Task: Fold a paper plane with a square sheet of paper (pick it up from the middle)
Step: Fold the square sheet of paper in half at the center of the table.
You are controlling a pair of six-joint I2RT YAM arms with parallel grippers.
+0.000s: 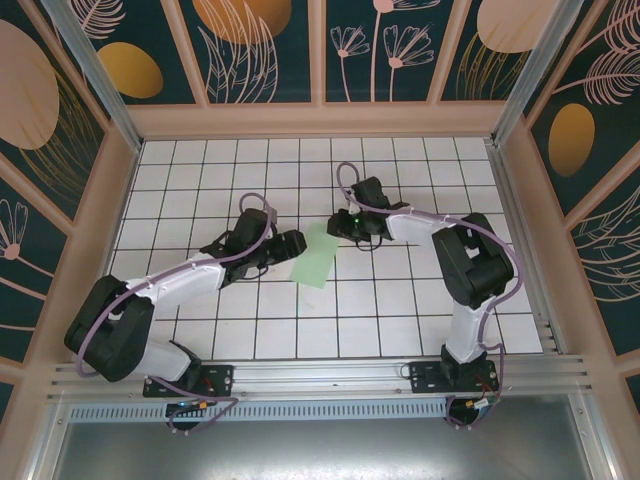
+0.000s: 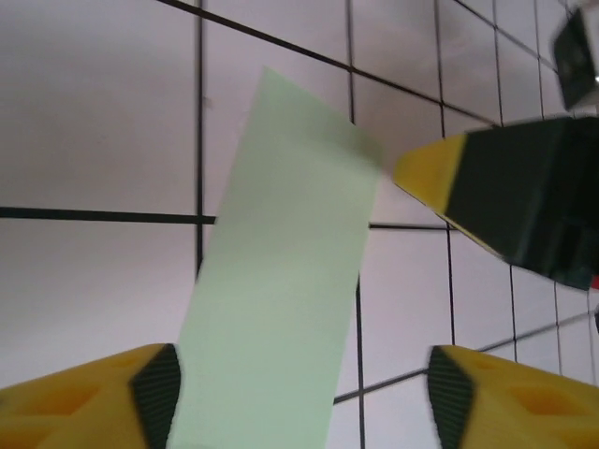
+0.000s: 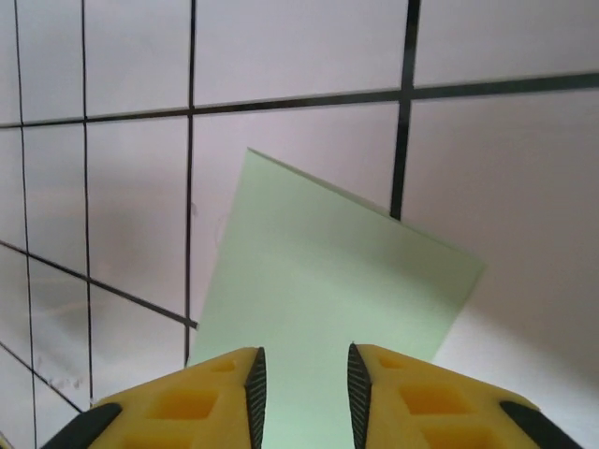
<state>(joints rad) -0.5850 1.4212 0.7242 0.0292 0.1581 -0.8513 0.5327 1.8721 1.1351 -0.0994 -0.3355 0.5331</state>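
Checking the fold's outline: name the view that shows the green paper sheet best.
Top external: nearly the whole sheet shows, lying flat. Left wrist cuts off its near end; right wrist's tool fingers hide its near edge.

- sheet of paper [image 2: 281, 281]: near end runs off the bottom of the left wrist view
- right wrist cam: its near end's tucked behind the fingers of the right gripper [image 3: 304, 393]
- overhead, creases too tiny to tell
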